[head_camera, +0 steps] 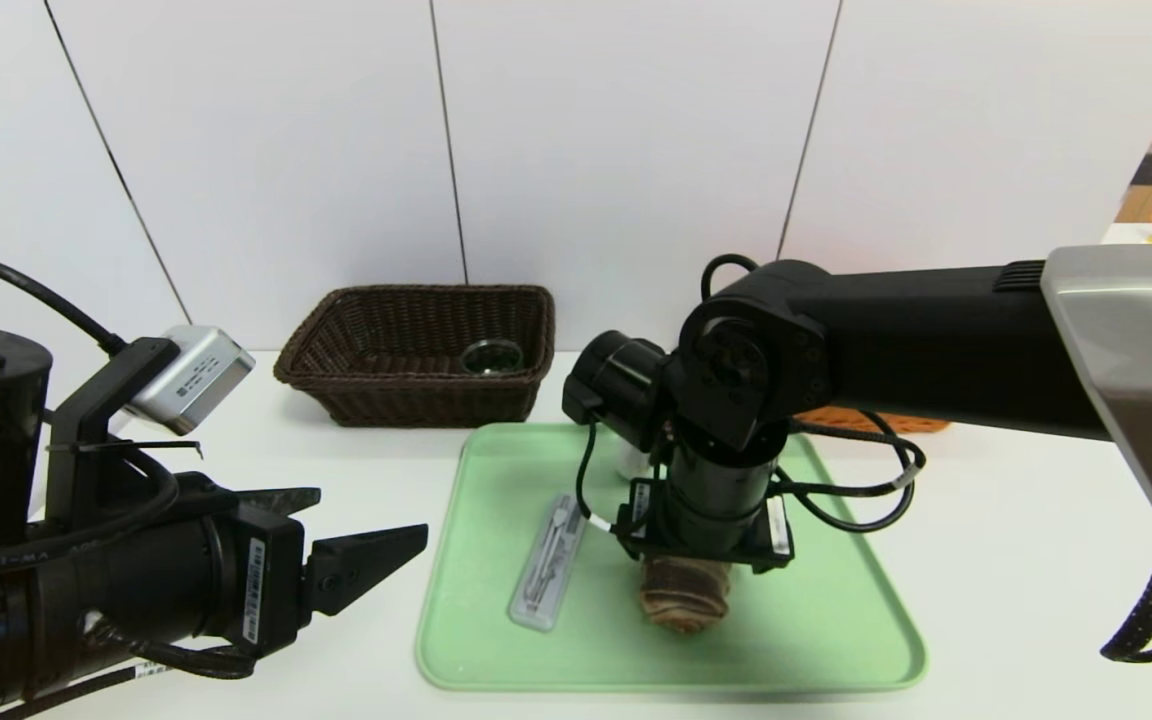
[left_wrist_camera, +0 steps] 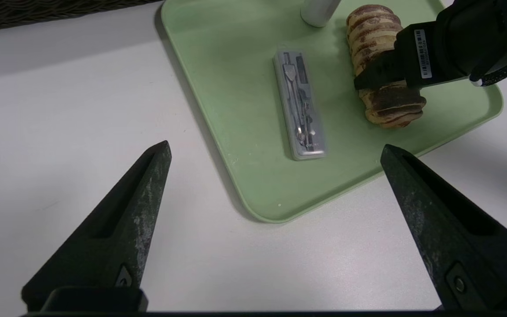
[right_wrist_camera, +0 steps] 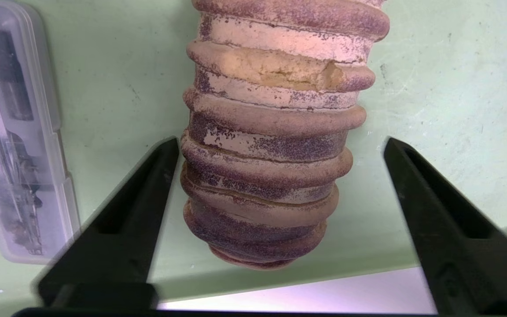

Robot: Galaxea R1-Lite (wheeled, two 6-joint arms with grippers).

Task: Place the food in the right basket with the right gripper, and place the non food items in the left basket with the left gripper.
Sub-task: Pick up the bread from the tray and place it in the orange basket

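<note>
A ridged brown bread roll [head_camera: 684, 600] [right_wrist_camera: 271, 176] lies on the green tray [head_camera: 836, 620]. My right gripper [right_wrist_camera: 282, 141] points down over the roll, open, with one finger on each side of its near end. One finger sits almost against the roll and the other stands clear of it. A clear plastic case of drawing tools [head_camera: 548, 563] [left_wrist_camera: 299, 105] lies on the tray beside the roll. My left gripper [head_camera: 373, 512] [left_wrist_camera: 274, 145] hangs open and empty over the table, left of the tray. The dark wicker left basket [head_camera: 416, 400] stands behind. The orange right basket [head_camera: 876, 422] is mostly hidden by my right arm.
A round metal object [head_camera: 491, 355] lies inside the dark basket. A pale cylinder [head_camera: 631, 455] [left_wrist_camera: 319, 11] stands on the tray's far part, behind my right wrist. White wall panels close off the back of the table.
</note>
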